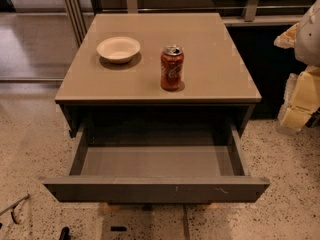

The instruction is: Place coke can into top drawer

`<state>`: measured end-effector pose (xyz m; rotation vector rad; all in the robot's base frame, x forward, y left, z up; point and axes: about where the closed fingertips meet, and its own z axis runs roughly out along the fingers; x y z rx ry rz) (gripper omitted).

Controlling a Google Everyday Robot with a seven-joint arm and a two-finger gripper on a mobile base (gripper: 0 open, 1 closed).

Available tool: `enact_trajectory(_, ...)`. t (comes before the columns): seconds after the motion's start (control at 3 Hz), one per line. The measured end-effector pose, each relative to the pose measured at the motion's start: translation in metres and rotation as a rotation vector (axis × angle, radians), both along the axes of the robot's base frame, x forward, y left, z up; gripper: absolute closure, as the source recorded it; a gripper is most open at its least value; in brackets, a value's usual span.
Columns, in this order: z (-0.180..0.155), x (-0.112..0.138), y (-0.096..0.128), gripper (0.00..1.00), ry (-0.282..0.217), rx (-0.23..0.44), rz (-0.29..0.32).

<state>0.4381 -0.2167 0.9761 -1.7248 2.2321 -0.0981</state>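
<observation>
The coke can (172, 67) stands upright on the tan cabinet top (210, 44), right of centre near the front edge. It is red-brown with white script and a silver top. The top drawer (156, 188) is pulled wide open below it. Its grey inside shows nothing in it, and its dark-grey front panel has small scratches. My gripper (301, 100) is at the far right edge of the view, pale yellow and white. It is to the right of the cabinet, well apart from the can and partly cut off by the frame.
A white bowl (118, 49) sits on the cabinet top to the left of the can. A dark shelf and rails run behind the cabinet. The speckled floor surrounds the drawer, with small dark items (15, 206) at the bottom left.
</observation>
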Motion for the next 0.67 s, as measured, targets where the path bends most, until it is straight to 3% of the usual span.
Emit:
enact_trajectory(0.33, 0.000, 0.000, 0.000, 0.00, 0.000, 0.000, 0.000)
enact_trajectory(0.67, 0.004, 0.015, 0.005, 0.00, -0.055, 0.026, -0.001)
